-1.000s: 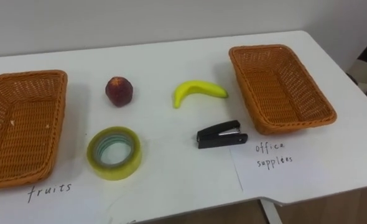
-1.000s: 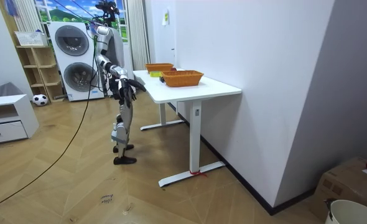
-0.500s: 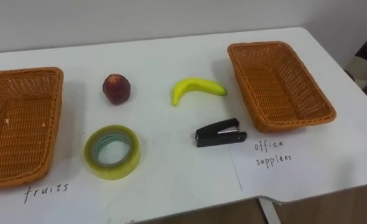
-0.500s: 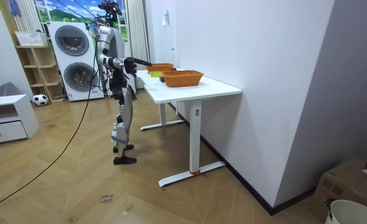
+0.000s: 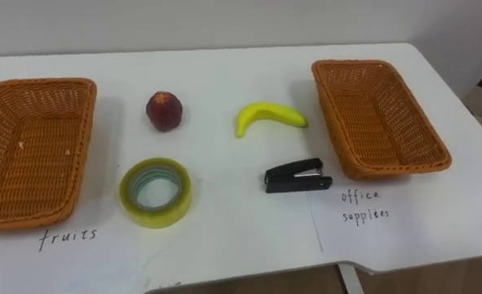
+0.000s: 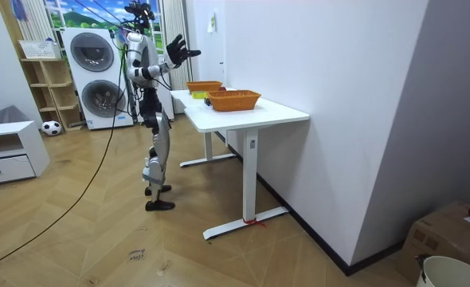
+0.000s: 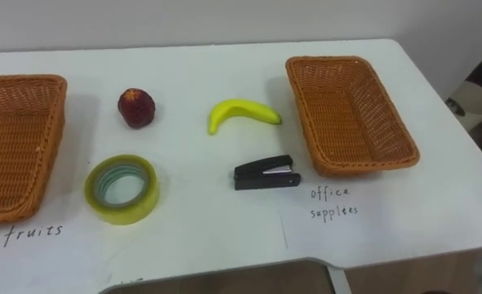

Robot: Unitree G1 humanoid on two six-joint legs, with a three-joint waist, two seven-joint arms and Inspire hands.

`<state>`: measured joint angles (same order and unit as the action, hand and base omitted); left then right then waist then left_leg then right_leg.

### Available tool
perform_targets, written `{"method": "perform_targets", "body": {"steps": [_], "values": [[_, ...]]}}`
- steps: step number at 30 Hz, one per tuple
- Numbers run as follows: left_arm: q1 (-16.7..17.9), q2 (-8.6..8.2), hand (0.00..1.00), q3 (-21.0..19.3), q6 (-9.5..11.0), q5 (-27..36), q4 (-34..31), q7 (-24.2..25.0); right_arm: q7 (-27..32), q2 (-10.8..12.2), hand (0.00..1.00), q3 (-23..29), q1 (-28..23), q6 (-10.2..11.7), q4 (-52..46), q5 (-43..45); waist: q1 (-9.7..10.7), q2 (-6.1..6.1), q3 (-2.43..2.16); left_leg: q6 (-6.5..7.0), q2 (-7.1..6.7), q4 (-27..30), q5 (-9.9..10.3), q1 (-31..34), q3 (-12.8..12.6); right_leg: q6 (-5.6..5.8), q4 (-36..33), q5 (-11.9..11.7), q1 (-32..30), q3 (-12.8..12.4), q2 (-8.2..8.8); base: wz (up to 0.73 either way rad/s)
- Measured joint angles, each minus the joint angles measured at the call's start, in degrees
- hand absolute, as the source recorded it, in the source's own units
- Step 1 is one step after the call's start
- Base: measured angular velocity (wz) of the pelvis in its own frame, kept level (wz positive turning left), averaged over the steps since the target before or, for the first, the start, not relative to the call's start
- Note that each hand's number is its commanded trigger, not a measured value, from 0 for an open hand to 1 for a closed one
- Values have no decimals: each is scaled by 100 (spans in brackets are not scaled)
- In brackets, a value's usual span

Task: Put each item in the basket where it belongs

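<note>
Currently right hand (image 6: 180, 49) raised, fingers spread, holding nothing, well short of right basket (image 5: 396, 169). Stapler (image 5: 297, 175) lies just left of that basket, long axis pointing toward it; right arm judged nearer.

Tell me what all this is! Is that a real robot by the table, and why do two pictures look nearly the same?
Yes, that is a walking robot with two arms and hands much like ours. One picture comes from a camera standing in the room. There the robot stands beside a white table. One hand, its right hand as far as its body lets me tell, is up in the air with fingers spread, holding nothing. The other two pictures come from the robot's own two eyes, a camera on its head looking down, so they nearly match. On the table lie a red fruit, a banana, a roll of tape and a black stapler. A left basket and a right basket stand at the two ends, both empty. Nothing is sorted yet.
</note>
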<state>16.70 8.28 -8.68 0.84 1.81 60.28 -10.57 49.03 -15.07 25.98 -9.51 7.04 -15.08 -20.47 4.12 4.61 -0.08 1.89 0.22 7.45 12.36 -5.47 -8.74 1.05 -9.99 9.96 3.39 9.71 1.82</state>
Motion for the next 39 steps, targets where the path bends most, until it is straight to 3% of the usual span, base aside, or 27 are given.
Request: {"method": "perform_targets", "body": {"steps": [4,10,18,25,27,31,39], "values": [[-22,-2,0,-3,-1,-10,18,-8,-103,-39,0,-3,30,-2,-260,295,-22,3,-2,0,-3,-5,0,-4,5,0,-1,0,3,0,2,0],[-87,-9,0,64,-6,-20,236,-8,-462,-137,0,-42,424,-19,-378,875,-59,-11,30,0,-4,-3,0,-18,65,0,18,0,50,57,3,5],[-89,-87,0,69,-42,-20,299,-10,-1088,-139,0,-524,584,-85,-694,1217,-214,-56,38,-1,2,-1,-1,-6,123,1,19,1,61,126,2,4],[-92,-56,0,83,-38,-24,283,3,-1968,-151,0,-754,940,-87,-715,1233,-285,29,58,-2,0,27,-2,-10,176,1,35,0,125,159,12,5],[-101,-54,0,86,-39,-26,287,70,-2131,-221,0,-778,946,-90,-715,1440,-284,69,45,-3,-1,30,-2,-19,249,1,36,0,149,147,9,12],[-117,-48,0,88,-38,-26,303,159,-2395,-278,0,-851,1112,-90,-714,1888,-290,86,40,-4,-1,36,-4,-19,256,1,40,0,151,136,7,2],[-141,-25,0,42,-43,-390,318,272,-3239,-335,0,-918,1134,-178,-632,1975,-362,107,39,-5,2,88,-5,-10,247,1,36,0,157,53,8,0]]}}
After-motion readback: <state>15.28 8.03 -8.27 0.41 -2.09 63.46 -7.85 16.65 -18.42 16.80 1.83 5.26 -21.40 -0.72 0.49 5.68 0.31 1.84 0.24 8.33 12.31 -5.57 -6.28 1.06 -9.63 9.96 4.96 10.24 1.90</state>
